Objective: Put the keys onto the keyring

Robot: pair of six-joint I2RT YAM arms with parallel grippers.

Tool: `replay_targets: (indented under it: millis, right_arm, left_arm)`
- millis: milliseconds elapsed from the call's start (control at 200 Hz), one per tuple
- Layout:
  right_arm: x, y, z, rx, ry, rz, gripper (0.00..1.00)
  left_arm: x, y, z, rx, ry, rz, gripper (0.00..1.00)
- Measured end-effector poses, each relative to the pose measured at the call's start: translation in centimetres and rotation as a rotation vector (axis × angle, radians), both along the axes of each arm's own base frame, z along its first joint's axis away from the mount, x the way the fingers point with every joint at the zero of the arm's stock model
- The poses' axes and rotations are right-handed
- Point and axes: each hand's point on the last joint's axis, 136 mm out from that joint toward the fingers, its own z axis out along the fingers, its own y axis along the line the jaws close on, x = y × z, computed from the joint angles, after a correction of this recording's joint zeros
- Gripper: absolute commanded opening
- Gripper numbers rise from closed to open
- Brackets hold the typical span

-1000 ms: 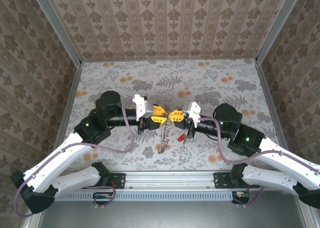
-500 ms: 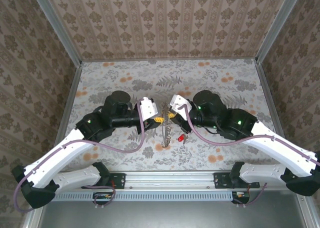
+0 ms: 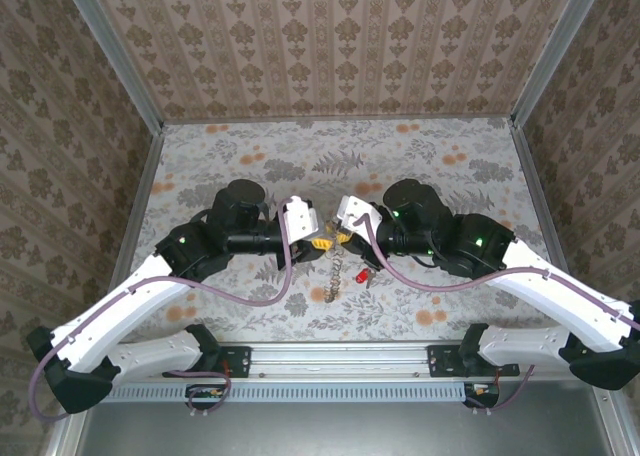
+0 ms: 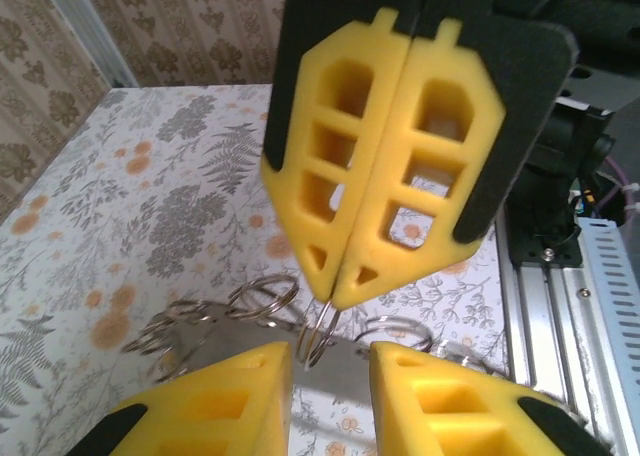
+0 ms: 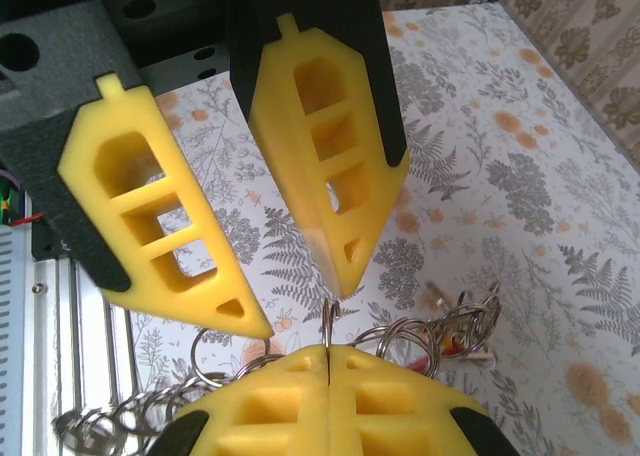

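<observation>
One loop of the keyring (image 3: pixel 330 274), a string of thin metal rings, stands pinched on edge between the pressed-together fingers of the right gripper (image 5: pixel 328 356). The other rings trail away over the table (image 3: pixel 450 176). Held edge-up like this, the loop probably offers its split for working open. The left gripper (image 5: pixel 300 308) faces it tip to tip, fingers apart on either side of that loop without clamping it, likely ready for a second hold. The red key (image 3: pixel 360 276) sits just beside the trailing rings. Whether it is already threaded I cannot tell.
</observation>
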Motion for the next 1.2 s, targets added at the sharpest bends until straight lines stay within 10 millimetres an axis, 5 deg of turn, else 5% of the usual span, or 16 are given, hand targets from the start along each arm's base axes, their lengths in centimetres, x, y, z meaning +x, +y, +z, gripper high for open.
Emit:
replay_targets:
  millis: [190, 390, 625, 750, 895, 1070, 1200]
  right_arm:
    - [-0.4, 0.3, 0.0, 0.006, 0.009, 0.030, 0.00]
    - [-0.6, 0.3, 0.0, 0.006, 0.012, 0.041, 0.00]
    - [-0.8, 0.1, 0.2, 0.009, -0.001, 0.052, 0.00]
    - [-1.0, -0.1, 0.4, 0.049, -0.024, 0.048, 0.35]
    - [-2.0, -1.9, 0.9, 0.156, -0.065, 0.015, 0.58]
    - [-1.5, -5.1, 0.7, 0.244, -0.060, -0.126, 0.67]
    - [0.3, -6.6, -2.2, 0.246, 0.031, -0.280, 0.69]
  left_arm:
    - [-0.1, -0.6, -0.6, 0.011, 0.019, -0.026, 0.25]
    - [-0.2, -0.8, -0.8, 0.014, 0.017, -0.048, 0.00]
    - [-0.5, -0.8, -0.6, 0.006, 0.018, -0.059, 0.00]
    - [-0.7, -0.8, -0.3, -0.004, 0.013, -0.066, 0.00]
    - [-1.0, -0.2, 0.1, -0.025, 0.006, -0.067, 0.00]
    - [-1.5, 0.6, 0.7, -0.081, 0.020, -0.087, 0.00]
    - [-1.9, 0.9, 1.3, -0.131, 0.039, -0.113, 0.00]
